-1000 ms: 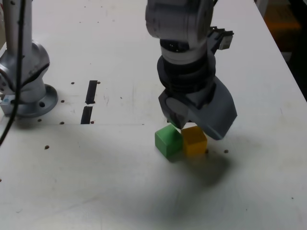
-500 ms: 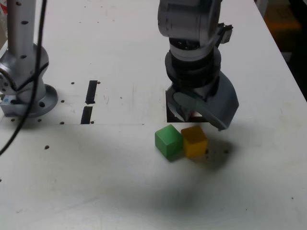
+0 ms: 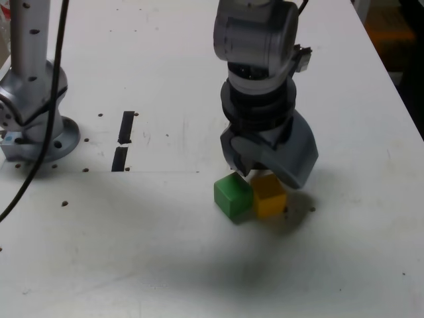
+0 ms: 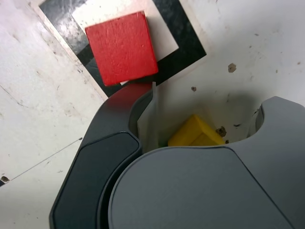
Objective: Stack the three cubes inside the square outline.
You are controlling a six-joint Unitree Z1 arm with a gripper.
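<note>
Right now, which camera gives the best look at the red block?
The wrist view does. There the red cube shows its whole top face, sitting in the black square outline and overlapping one edge of the tape. In the exterior view the arm and claw stand in front of that spot, so no red is visible at all.

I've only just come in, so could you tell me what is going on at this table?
A single robot arm is working on stacking three cubes. Its gripper hangs open just above the yellow cube, which sits on the table touching the green cube; it holds nothing. The wrist view shows the red cube already resting in the square outline, overlapping the tape on one side. Nothing is stacked yet.
</note>
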